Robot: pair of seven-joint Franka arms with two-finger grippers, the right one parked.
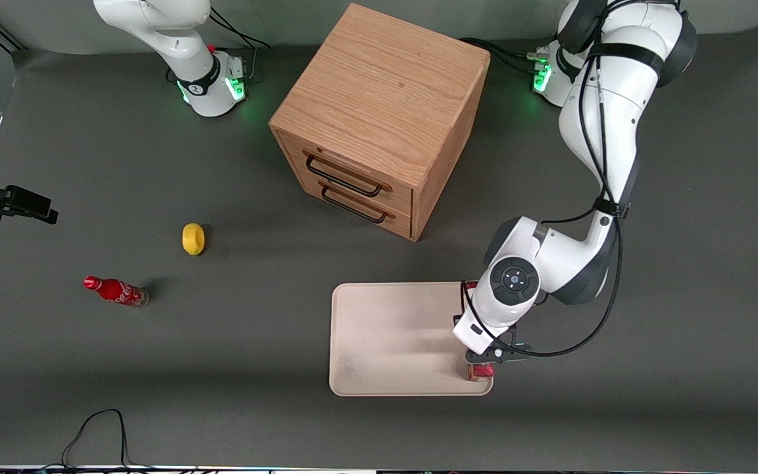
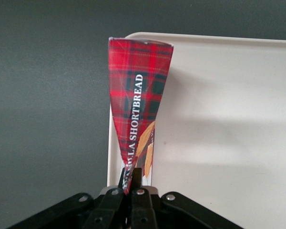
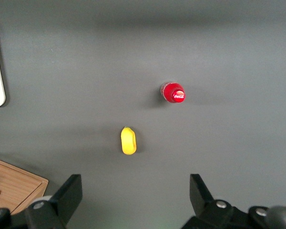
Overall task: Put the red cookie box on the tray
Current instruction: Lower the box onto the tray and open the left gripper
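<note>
Box held over the tray's edge

The gripper has its fingers closed on the box, which lies along the tray rim at the working arm's end; whether it rests on the tray cannot be told. A cabinet with 2 drawers stands on the counter.

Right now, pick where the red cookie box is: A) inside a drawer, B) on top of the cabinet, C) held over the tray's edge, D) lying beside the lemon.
C: the gripper has its fingers shut on the red cookie box over the tray edge.
</note>
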